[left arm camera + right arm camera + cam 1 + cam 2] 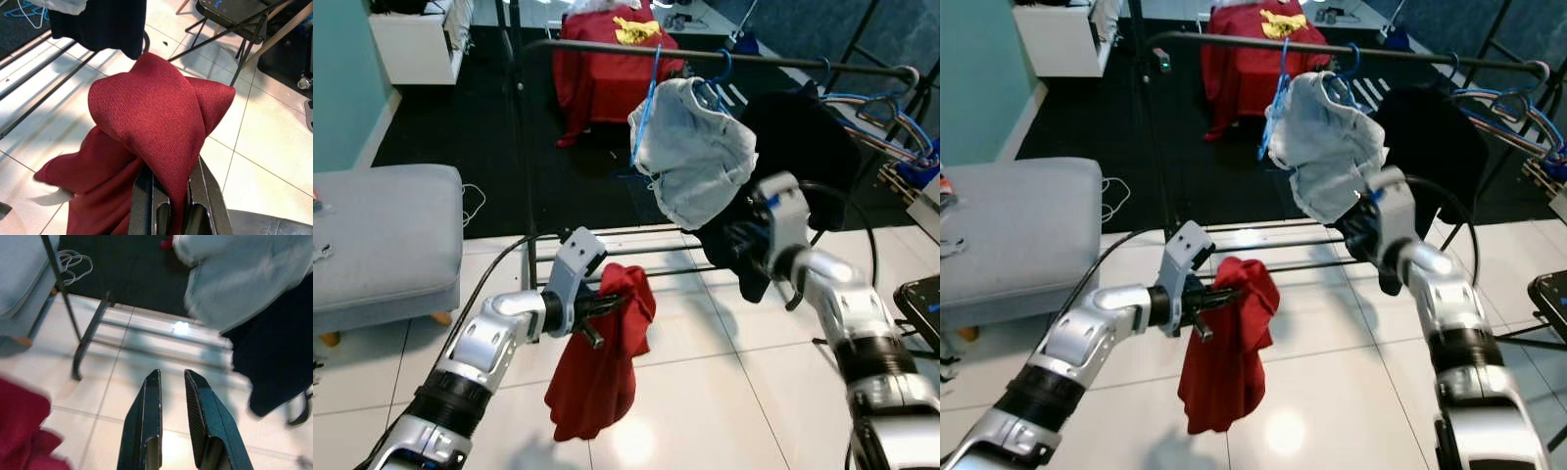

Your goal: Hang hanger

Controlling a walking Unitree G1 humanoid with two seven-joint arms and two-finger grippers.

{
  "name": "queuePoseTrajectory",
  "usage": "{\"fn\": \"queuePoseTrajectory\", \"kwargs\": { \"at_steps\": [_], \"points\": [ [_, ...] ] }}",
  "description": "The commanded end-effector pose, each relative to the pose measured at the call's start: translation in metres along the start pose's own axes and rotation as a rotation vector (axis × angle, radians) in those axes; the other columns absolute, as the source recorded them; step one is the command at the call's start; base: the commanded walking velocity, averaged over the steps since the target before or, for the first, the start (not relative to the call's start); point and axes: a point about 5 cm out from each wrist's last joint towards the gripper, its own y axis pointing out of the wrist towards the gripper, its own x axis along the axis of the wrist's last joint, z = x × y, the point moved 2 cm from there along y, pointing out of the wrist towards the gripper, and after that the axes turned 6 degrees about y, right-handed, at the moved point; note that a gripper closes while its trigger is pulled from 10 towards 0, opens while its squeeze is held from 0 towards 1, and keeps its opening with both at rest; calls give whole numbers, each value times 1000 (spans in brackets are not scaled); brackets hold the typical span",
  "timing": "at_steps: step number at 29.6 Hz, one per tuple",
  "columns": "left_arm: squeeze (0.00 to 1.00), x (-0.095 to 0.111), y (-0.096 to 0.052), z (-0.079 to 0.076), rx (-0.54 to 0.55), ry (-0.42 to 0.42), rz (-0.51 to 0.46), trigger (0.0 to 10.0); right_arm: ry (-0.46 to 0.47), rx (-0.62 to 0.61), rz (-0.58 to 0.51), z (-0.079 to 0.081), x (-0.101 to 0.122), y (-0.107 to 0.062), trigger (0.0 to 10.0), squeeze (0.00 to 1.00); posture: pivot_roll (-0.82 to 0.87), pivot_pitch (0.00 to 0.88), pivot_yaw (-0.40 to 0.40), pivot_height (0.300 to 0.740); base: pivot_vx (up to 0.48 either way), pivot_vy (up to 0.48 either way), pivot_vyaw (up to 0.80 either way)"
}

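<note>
left tool (599, 311): we're clamped on red garment (602, 367)
rail (724, 59): up and ahead-right, runs across
right tool (172, 396): narrow gap, empty

No readable text anywhere I look.

I can make out no letters, numbers, labels or brand marks on any surface; the yellow patch (635, 30) on the far red cloth (607, 69) is too blurred to read.
</note>
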Motion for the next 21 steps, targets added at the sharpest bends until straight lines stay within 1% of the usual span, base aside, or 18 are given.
{"fn": "queuePoseTrajectory", "kwargs": {
  "at_steps": [1,2,3,4,5,6,10,11,12,13,15,17,18,19,20,21],
  "points": [
    [0,7,0,-2,-20,-11,-34,0,5,13,-19,4,0,-2,10000,0,-110,105,-78,740,0,0,0],
    [0,11,0,-3,-35,-18,-57,0,2,20,-21,7,-4,-3,10000,0,-110,105,-78,740,0,0,0],
    [0,11,0,-3,-35,-18,-57,0,2,20,-21,7,-4,-3,10000,0,-110,105,-78,740,0,0,0],
    [0,35,-3,-7,-88,-110,-210,0,99,154,-58,30,-19,-7,10000,0,-108,117,-81,740,0,0,0],
    [0,44,-4,-7,-102,-146,-260,0,146,203,-78,38,-22,-9,10000,0,-108,118,-81,740,0,0,0],
    [0,48,-4,-7,-110,-166,-289,0,174,232,-92,43,-24,-9,10000,0,-108,118,-81,740,0,0,0],
    [0,56,-6,-4,-107,-187,-328,0,215,232,-150,49,-24,-12,10000,0,-105,122,-83,740,0,0,0],
    [0,59,-7,-3,-112,-205,-353,0,245,205,-190,49,-23,-12,10000,0,-107,124,-72,740,0,0,0],
    [0,59,-7,-3,-112,-205,-353,0,245,205,-190,49,-23,-12,10000,0,-107,124,-72,740,0,0,0],
    [0,63,-9,-1,-119,-221,-373,0,253,169,-206,48,-25,-10,10000,0,-107,121,-65,740,0,0,0],
    [0,66,-11,0,-136,-238,-390,0,237,123,-182,49,-34,-7,10000,0,-107,121,-63,740,0,0,0],
    [0,67,-11,-1,-149,-232,-386,0,239,115,-177,52,-37,-5,10000,0,-95,119,-64,740,0,0,0],
    [0,67,-10,-2,-160,-226,-382,0,249,119,-188,56,-37,-3,10000,0,-88,112,-64,740,0,0,0],
    [0,67,-10,-2,-160,-226,-382,0,249,119,-188,56,-37,-3,10000,0,-88,112,-64,740,0,0,0],
    [0,68,-10,-2,-166,-218,-378,0,262,129,-202,61,-35,-1,10000,0,-83,109,-63,740,0,0,0],
    [0,68,-10,-2,-166,-218,-378,0,262,129,-202,61,-35,-1,10000,0,-83,109,-63,740,0,0,0]
  ]
}}
